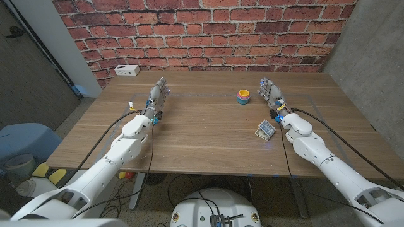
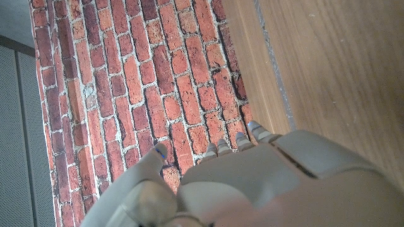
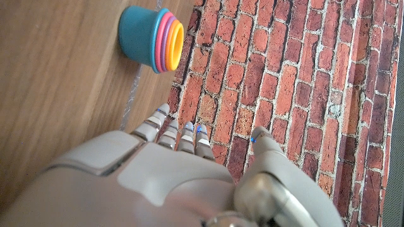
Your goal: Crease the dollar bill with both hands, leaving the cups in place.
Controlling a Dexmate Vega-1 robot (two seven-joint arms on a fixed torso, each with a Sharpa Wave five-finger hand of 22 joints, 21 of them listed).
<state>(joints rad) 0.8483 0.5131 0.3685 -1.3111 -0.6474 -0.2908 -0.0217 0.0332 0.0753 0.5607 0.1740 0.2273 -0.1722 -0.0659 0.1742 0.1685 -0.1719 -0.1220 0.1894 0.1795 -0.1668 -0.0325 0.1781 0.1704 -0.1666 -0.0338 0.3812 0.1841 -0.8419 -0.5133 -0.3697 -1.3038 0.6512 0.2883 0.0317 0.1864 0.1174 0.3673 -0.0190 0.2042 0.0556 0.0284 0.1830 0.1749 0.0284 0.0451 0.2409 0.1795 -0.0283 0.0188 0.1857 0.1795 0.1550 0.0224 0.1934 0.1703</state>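
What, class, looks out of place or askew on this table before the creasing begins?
The dollar bill is not lying flat: it sits crumpled or partly folded, raised off the wooden table, near the right robot hand. The stacked cups are nested neatly and upright. Both the right and left robot hand are open, holding nothing.

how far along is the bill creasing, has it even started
Nothing looks done yet. The dollar bill lies on the table just inside the right robot hand, untouched, though it already looks partly folded. Nothing is in hand: the left robot hand and the right one hold nothing. The stacked cups stand in place. Left: reaching the bill and creasing it.
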